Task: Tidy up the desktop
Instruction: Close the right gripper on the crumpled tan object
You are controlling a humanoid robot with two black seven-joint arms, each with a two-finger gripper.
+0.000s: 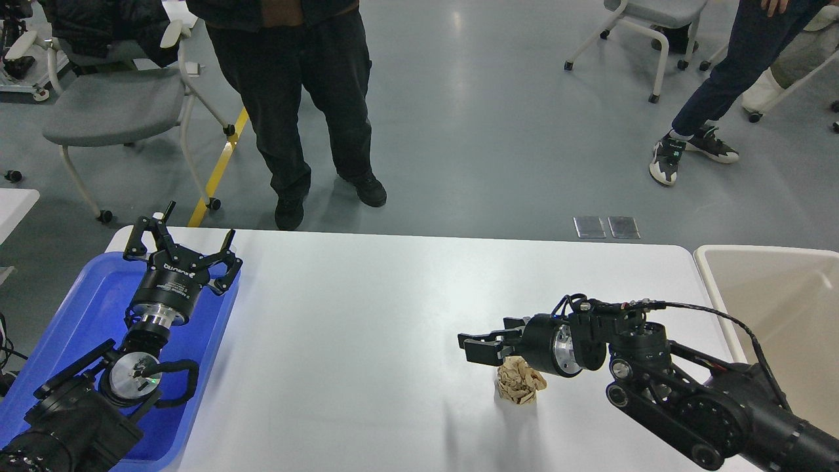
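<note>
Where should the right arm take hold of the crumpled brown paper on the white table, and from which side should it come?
Probably across the middle of the crumpled paper, from above. It is a loose ball lying on the desktop with no handle, so jaws closing on its widest folds should hold best. The right gripper is above it.

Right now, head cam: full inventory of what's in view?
desktop: 1, glossy white, centre foreground
crumpled paper: 1, tan, on desktop right of centre, partly under right gripper
tray: 1, blue, left edge of desktop
bin: 1, beige, right of desktop
chairs: at least 2, grey and white, on floor behind
people: 2, dark clothes, legs only, beyond desktop
left gripper: 1, black, open, over tray
right gripper: 1, black, side-on, above the paper
</note>
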